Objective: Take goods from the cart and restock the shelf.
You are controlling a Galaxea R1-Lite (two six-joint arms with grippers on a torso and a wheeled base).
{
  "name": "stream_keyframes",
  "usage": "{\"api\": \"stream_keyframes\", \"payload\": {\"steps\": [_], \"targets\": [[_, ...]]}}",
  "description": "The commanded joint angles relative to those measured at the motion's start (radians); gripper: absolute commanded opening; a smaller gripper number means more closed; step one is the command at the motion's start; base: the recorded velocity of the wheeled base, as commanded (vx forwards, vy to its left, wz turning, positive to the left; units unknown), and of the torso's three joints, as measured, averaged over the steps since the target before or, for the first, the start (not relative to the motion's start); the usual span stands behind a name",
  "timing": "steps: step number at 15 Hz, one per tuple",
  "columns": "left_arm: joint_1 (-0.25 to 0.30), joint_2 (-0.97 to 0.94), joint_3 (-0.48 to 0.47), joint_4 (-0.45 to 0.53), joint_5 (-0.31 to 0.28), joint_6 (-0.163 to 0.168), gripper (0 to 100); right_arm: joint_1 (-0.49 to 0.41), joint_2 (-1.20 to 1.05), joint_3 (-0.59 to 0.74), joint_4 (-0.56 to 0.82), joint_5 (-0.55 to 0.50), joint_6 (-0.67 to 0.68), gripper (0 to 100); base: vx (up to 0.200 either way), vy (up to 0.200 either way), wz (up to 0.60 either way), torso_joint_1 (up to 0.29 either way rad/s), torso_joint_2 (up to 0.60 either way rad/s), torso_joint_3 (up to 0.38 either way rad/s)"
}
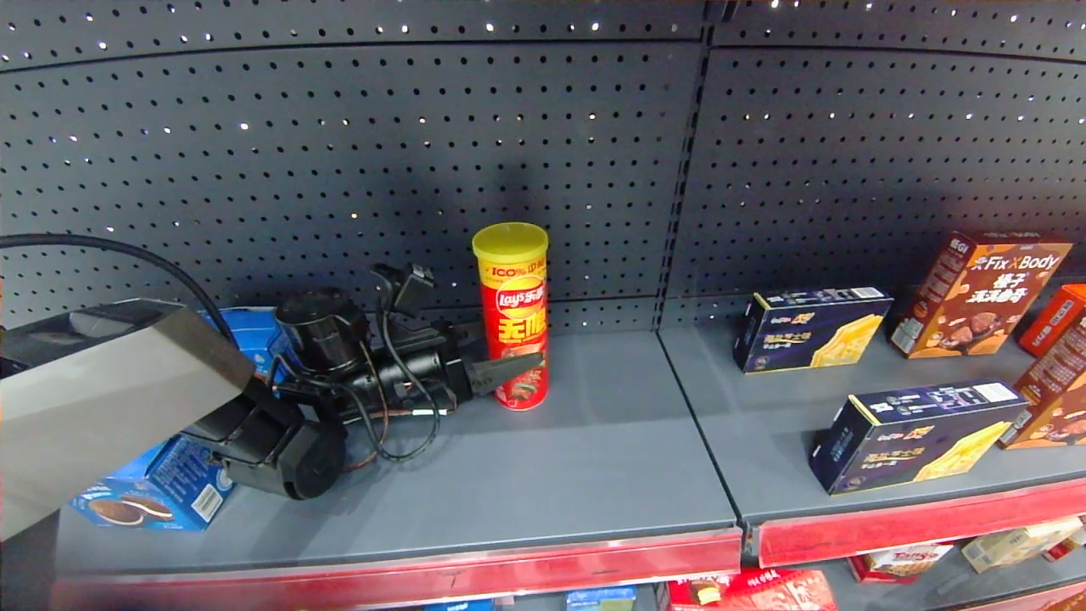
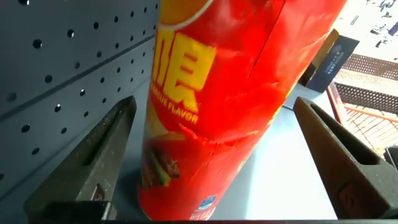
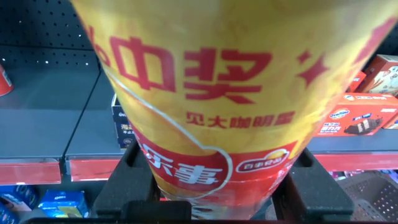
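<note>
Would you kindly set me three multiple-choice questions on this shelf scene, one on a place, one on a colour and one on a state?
1. Where does the chip can stand?
A. On the left shelf board, near the back panel
B. On the right board among the boxes
C. On the lower shelf

2. What colour is its lid?
A. Blue
B. Yellow
C. Green

3. How is the left hand set?
A. Shut tight on the can
B. Shut on a blue box
C. Open, a finger on either side of the can

Answers: 1 A, it stands upright on the left board before the panel; 2 B, the lid is yellow; 3 C, the left wrist view shows a gap between each finger and the can.
</note>
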Motion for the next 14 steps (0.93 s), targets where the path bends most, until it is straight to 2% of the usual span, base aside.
{"api": "stream_keyframes", "payload": {"steps": [1, 9, 12, 14], "targets": [[-0.001, 0.005, 0.001, -0.001, 0.0, 0.0, 0, 0.0, 0.0, 0.001, 0.0, 0.0, 0.0, 0, 0.0, 0.0, 0.0, 0.0, 0.0, 0.0], [-0.002, -0.001, 0.031, -0.01, 0.0, 0.003, 0, 0.0, 0.0, 0.002, 0.0, 0.002, 0.0, 0, 0.0, 0.0, 0.0, 0.0, 0.0, 0.0], [-0.004, -0.058, 0.081, -0.013, 0.0, 0.017, 0, 0.0, 0.001, 0.001, 0.0, 0.002, 0.0, 0, 0.0, 0.0, 0.0, 0.0, 0.0, 0.0], [-0.004, -0.104, 0.142, -0.03, 0.0, 0.038, 0, 0.0, 0.001, 0.002, -0.002, 0.002, 0.0, 0, 0.0, 0.0, 0.0, 0.0, 0.0, 0.0]]}}
